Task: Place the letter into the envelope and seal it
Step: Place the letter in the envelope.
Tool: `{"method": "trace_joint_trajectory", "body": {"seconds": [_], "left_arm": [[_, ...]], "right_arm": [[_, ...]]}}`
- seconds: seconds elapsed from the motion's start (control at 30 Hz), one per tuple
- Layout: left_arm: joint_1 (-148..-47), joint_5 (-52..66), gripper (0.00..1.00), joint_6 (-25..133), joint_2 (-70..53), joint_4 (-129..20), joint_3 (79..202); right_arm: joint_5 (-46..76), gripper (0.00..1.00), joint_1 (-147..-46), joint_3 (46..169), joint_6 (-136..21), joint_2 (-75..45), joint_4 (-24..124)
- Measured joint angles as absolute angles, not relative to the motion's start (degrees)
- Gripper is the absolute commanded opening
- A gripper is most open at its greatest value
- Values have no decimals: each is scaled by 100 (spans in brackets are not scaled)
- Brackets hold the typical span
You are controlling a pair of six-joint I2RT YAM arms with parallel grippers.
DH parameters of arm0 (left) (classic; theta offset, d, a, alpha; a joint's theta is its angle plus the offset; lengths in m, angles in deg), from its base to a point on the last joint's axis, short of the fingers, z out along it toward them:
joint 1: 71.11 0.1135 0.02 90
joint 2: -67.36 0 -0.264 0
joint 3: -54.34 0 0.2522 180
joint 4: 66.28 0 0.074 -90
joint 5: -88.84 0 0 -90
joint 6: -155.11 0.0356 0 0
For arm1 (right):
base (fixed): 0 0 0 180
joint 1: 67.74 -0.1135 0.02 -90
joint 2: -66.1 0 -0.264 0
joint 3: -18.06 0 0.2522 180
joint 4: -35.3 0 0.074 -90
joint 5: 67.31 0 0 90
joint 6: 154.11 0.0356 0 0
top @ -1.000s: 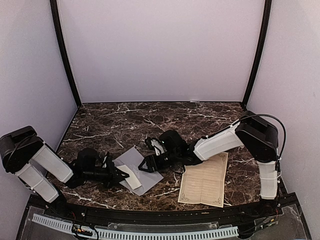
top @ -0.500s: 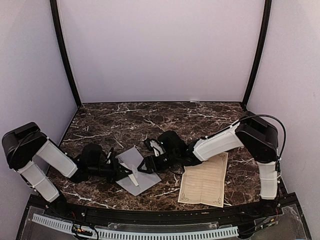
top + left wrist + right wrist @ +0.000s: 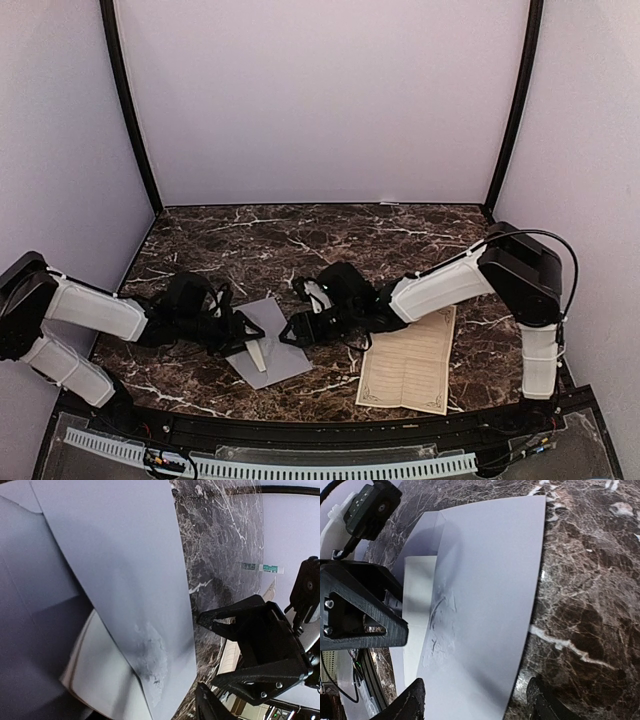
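Observation:
The grey-lavender envelope lies at the front middle of the marble table, its flap lifted. A folded off-white letter sits partly under the flap, plain side showing. My left gripper is at the envelope's left edge, over the letter. Only one finger shows, standing clear of the paper, so the jaws look open. My right gripper faces it from the right, open, its fingers astride the flap's near edge without pinching it.
A second cream sheet with ruled lines and a dark border lies flat under the right forearm, near the front right edge. Lavender walls close in the table on three sides. The two grippers stand a hand's width apart.
My left arm has moved slightly toward the back and pushed the letter further under the flap. Its jaws have come apart and let the letter go. The envelope slid slightly. The right gripper held still.

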State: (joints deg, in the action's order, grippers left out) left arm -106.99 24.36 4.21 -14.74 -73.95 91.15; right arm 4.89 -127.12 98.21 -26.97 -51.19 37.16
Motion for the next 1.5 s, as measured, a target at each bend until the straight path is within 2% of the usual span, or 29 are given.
{"method": "trace_joint_trajectory", "body": {"seconds": [0.1, 0.27, 0.53, 0.9, 1.13, 1.5], "left_arm": [[-10699, 2242, 60, 631, -1190, -6840, 9172], [-10699, 1953, 70, 915, -768, -5961, 9319], [-10699, 1590, 77, 1223, -235, -4858, 9518], [-10699, 1485, 75, 1348, -97, -4394, 9535], [-10699, 1492, 71, 1374, -368, -4569, 9535], [-10699, 1558, 64, 1459, -646, -4921, 9537]], "right_arm": [[640, 66, -12712, 9758, -2719, -4986, 3908], [804, 66, -12712, 9736, -2767, -4837, 4112], [904, 66, -12712, 9729, -2806, -4724, 4271], [771, 56, -12712, 9729, -2817, -4682, 4280], [596, 44, -12714, 9876, -2791, -4868, 4221], [437, 39, -12734, 10127, -2778, -5275, 4162]]}}
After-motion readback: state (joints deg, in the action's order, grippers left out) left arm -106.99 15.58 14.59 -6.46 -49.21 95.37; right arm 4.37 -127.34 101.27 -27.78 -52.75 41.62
